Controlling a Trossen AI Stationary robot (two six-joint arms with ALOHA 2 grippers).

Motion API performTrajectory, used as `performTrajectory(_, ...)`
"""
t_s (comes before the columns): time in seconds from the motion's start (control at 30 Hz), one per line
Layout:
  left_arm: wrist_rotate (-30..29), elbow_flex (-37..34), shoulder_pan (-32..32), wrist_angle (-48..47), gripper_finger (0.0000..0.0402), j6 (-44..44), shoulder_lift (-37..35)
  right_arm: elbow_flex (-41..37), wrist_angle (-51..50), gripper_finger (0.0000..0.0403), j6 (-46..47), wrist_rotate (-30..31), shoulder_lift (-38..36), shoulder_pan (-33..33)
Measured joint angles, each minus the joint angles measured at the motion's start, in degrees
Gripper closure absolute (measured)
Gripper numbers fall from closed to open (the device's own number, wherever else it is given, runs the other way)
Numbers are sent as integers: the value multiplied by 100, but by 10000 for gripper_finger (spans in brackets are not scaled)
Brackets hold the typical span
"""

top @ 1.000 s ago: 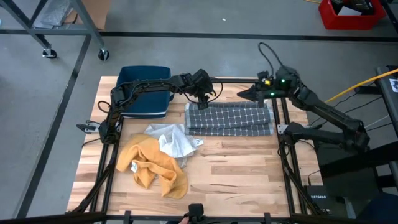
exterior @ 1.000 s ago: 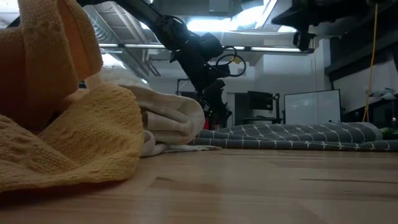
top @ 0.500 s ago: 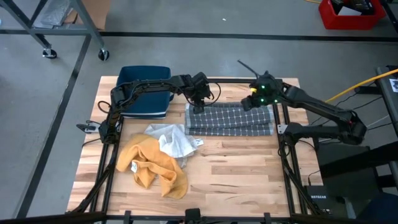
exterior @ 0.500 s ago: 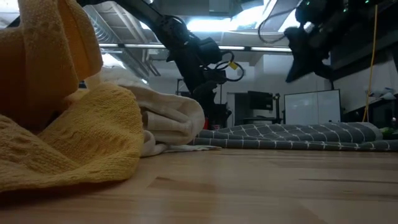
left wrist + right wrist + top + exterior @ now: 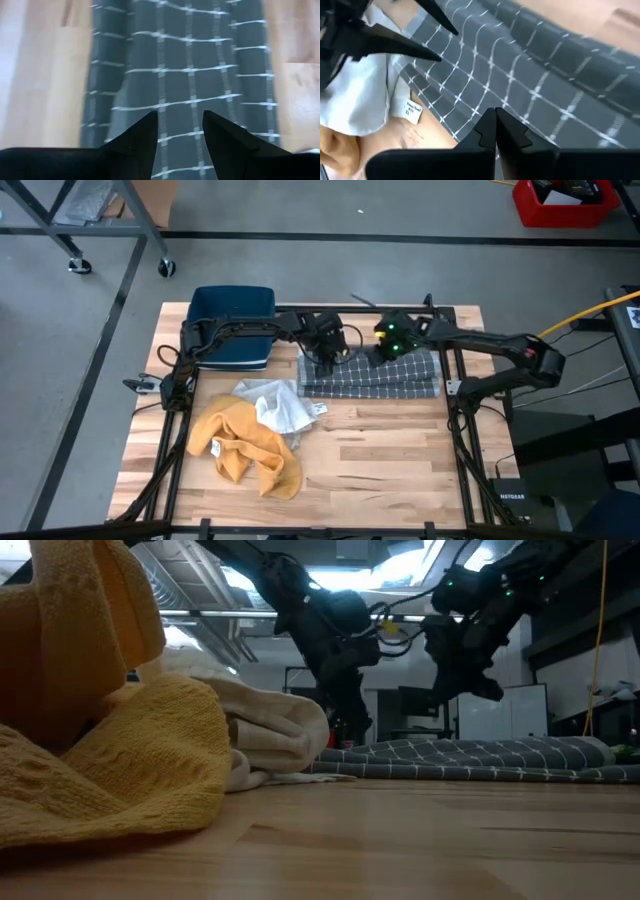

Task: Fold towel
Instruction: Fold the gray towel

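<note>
The grey checked towel (image 5: 370,372) lies folded into a long band at the far middle of the table, flat on the wood (image 5: 480,758). My left gripper (image 5: 325,355) is open and points down over the towel's left end (image 5: 180,120); in the low view its fingers (image 5: 345,730) reach down close to the cloth. My right gripper (image 5: 383,348) is shut (image 5: 495,112) and hovers above the towel's middle (image 5: 470,680), clear of it. The towel (image 5: 520,85) takes up much of both wrist views. My left gripper stands open with its fingertips (image 5: 150,125) just over the towel's left end (image 5: 180,75), pointing down from above. I cannot tell whether they touch the cloth.
A crumpled yellow towel (image 5: 245,448) and a white cloth (image 5: 278,408) lie at the near left, looming large in the low view (image 5: 100,740). A dark blue bin (image 5: 232,325) sits at the far left corner. Bare wood (image 5: 390,460) spreads over the near right.
My right gripper has swung from the table's far right edge toward the left and come down over the towel's middle, near my left gripper. The towel has stayed as it was.
</note>
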Motion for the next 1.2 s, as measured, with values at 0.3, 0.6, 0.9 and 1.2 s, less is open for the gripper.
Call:
performTrajectory(0.3,-35,0,-350,140,260,325,30,0,-19,395,-11,413,698,238)
performTrajectory(0.6,-471,4,-378,494,334,315,276,0,-29,395,-13,878,932,227)
performTrajectory(0.9,-575,-93,-334,512,396,61,596,0,-835,395,-78,1834,932,220)
performTrajectory(1.2,-859,-81,-330,-320,400,119,651,0,-2410,395,-92,2712,932,220)
